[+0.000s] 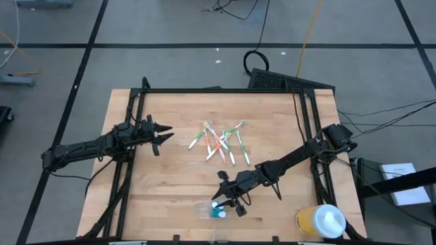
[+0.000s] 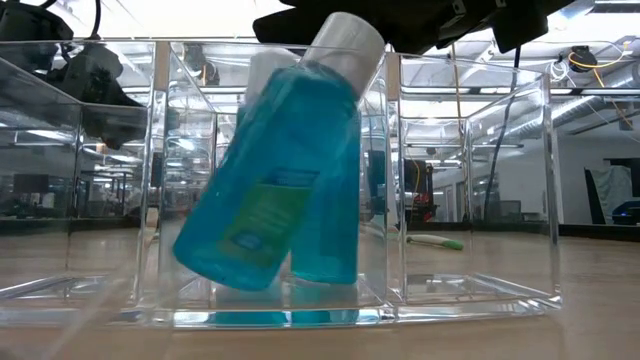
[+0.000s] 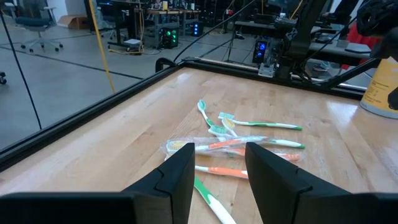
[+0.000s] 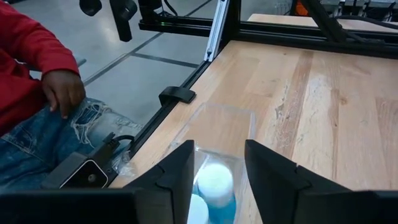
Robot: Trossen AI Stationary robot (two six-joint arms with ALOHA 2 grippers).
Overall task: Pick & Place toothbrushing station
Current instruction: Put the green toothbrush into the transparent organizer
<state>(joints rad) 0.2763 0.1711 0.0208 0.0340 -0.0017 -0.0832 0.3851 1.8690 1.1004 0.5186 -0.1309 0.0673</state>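
Observation:
The see-through toothbrushing station stands on its flat base near the table's front edge, faint against the wood. Two blue bottles with pale caps are in it. One stands upright. The other tilts, its bottom in a compartment and its cap up. My right gripper hovers over them, open, one finger on each side of that cap. My left gripper waits open at the table's left, holding nothing. My right gripper comes slanting down from the table's far right, its fingers on either side of the tilted bottle's cap. A narrow gap shows on both sides, and I cannot tell whether either finger touches it. The bottle's bottom rests in the station.
Several toothbrushes lie scattered mid-table, in front of my left gripper. A yellow cup with a white lid stands at the front right corner. A black frame rims the table. A person in a red sleeve sits beyond the near edge.

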